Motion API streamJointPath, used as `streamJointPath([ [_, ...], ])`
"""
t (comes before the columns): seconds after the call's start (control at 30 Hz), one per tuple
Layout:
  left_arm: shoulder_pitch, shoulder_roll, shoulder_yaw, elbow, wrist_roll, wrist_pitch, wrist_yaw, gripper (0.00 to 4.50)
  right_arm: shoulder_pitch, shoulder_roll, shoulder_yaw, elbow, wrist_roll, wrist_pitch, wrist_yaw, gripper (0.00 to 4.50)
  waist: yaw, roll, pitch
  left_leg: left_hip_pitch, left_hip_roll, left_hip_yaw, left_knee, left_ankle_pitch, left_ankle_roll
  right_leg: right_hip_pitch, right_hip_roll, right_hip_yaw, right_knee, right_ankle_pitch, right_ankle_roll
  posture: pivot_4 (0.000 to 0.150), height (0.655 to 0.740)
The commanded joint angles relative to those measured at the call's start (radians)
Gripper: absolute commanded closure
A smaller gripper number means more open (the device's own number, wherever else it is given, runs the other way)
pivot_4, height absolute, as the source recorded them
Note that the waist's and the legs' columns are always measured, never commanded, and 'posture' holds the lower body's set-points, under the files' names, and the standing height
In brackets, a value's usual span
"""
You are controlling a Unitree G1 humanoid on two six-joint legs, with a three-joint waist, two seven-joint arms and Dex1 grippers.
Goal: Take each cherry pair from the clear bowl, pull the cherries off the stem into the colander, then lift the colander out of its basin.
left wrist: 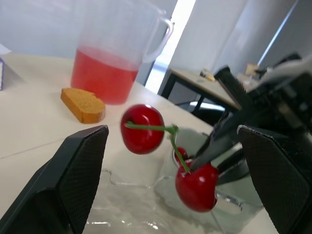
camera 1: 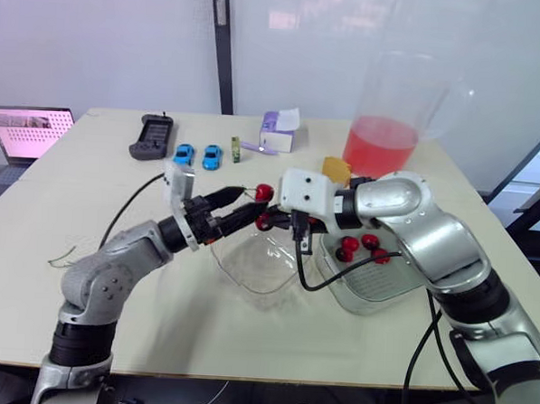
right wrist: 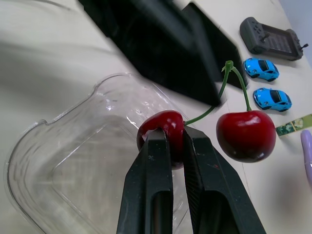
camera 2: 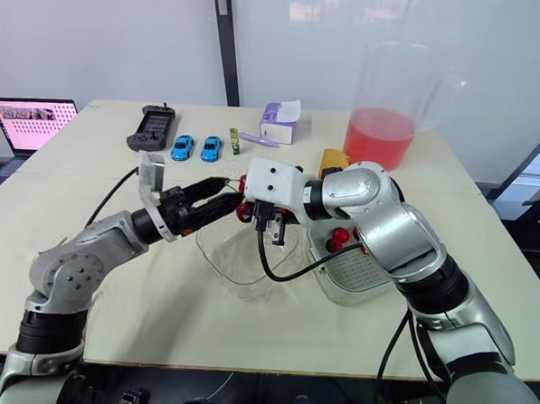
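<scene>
From the head camera, the right end effector (camera 1: 271, 222) hangs over the clear bowl (camera 1: 253, 269). Its arm hides the right side of the colander (camera 1: 379, 282), and bare worktop (camera 1: 245, 336) lies in front.

Left wrist view: the left end effector (left wrist: 170, 131) has its fingers wide apart, with the cherry pair (left wrist: 142, 128) seen between them.

Right wrist view: the fingers are clamped on one cherry, and the other hangs free above the bowl.

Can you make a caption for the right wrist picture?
Right tool pinches one cherry of a pair, clear bowl behind.

Arms converging; left pincer (camera 1: 243, 201) spread, right pincer (right wrist: 176, 137) clamped on cherry (right wrist: 163, 122)
</scene>
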Motion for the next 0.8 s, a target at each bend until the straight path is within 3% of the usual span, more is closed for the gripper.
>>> streamJointPath([
  [0.03,-0.006,0.001,-0.015,-0.019,0.074,-0.074,-0.006,0.00,-0.033,0.005,-0.018,-0.016,0.006,-0.002,-0.002,4.50,0.003,0.000,0.000,0.000,0.000,0.000,0.000,0.000,0.000,0.000,0.000,0.000,0.000,0.000,0.000,0.150,0.7400],
  [0.2,-0.022,-0.025,-0.015,0.013,0.143,-0.141,0.016,0.00,-0.033,0.005,-0.017,-0.018,0.008,0.005,-0.001,4.50,0.007,0.000,0.000,0.000,0.000,0.000,0.000,0.000,0.000,0.000,0.000,0.000,0.000,0.000,0.000,0.150,0.7400],
  [0.8,-0.021,-0.052,-0.003,-0.024,0.131,-0.151,0.008,0.00,-0.034,0.002,-0.014,-0.008,0.006,0.008,0.002,4.50,0.007,0.000,0.000,0.000,0.000,0.000,0.000,0.000,0.000,0.000,0.000,0.000,0.000,0.000,0.000,0.150,0.7400],
])
